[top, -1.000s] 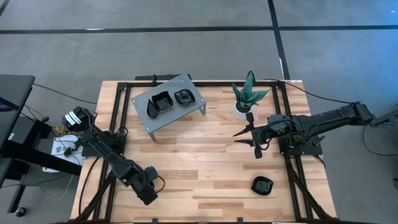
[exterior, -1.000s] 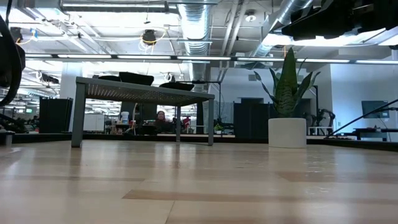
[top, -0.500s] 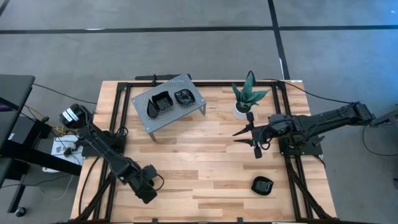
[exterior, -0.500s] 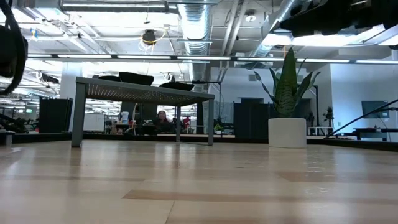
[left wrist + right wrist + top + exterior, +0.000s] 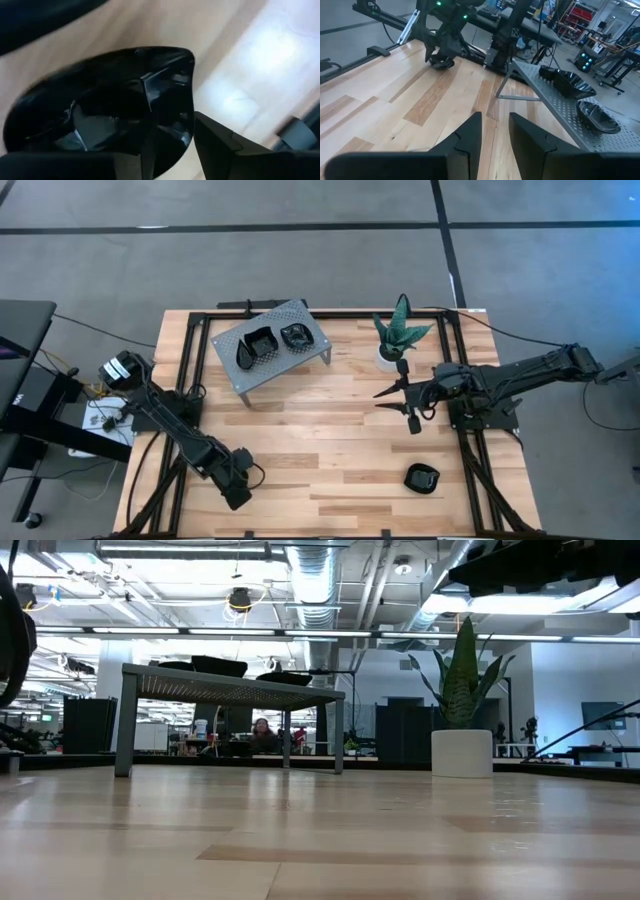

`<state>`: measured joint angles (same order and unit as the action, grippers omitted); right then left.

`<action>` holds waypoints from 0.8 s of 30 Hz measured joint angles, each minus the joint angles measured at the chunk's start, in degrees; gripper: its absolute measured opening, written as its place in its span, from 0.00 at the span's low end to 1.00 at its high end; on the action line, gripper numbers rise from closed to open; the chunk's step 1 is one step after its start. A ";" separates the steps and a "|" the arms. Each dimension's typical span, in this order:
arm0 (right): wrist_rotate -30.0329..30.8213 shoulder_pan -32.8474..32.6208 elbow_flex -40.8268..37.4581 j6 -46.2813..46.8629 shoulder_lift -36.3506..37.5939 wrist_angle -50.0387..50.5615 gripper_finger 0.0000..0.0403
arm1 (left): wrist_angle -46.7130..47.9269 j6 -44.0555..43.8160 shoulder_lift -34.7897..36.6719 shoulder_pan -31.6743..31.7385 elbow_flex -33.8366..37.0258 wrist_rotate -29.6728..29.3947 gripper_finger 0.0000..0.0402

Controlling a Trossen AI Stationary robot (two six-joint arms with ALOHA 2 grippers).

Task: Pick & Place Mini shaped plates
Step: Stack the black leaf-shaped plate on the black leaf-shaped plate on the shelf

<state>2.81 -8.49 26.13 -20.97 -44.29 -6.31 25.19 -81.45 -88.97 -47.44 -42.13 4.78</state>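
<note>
1. Glossy black small ceramic plates (image 5: 291,336) — uniformly dark, with bright reflections.
2. Grey perforated metal stand (image 5: 268,324) — dotted with fine holes.
3. Green spiky plant (image 5: 401,326), white pot.
4. Pale striped wooden tabletop (image 5: 320,440).

Left arm stretched low toward the surface's near-left corner, left hand (image 5: 237,482) pointing down, its fingers (image 5: 220,145) apart around a black plate's rim. Right arm reaches in from the right, right hand (image 5: 400,402) raised mid-surface, fingers (image 5: 470,132) slightly parted, empty.
</note>
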 joint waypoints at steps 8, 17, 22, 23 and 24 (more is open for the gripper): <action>0.00 -0.02 0.00 -0.02 0.00 0.00 0.23 | 7.80 1.71 -3.32 -0.02 -4.63 0.06 0.29; 0.00 0.00 0.00 -0.02 0.00 0.02 0.23 | 9.97 1.53 -3.32 -0.02 -5.20 0.11 0.21; 0.00 -0.01 0.00 -0.02 0.00 0.03 0.23 | 9.93 1.55 -3.32 -0.02 -6.60 0.28 0.12; 0.00 -0.02 0.00 -0.02 0.00 0.02 0.23 | 9.93 1.55 -3.32 -0.02 -6.81 0.32 0.10; 0.00 -0.01 0.00 -0.02 0.00 0.04 0.23 | 9.92 1.55 -3.33 -0.02 -7.03 0.34 0.08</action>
<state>2.81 -8.50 26.13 -20.99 -44.29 -6.26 35.11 -79.90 -92.30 -47.46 -49.16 5.12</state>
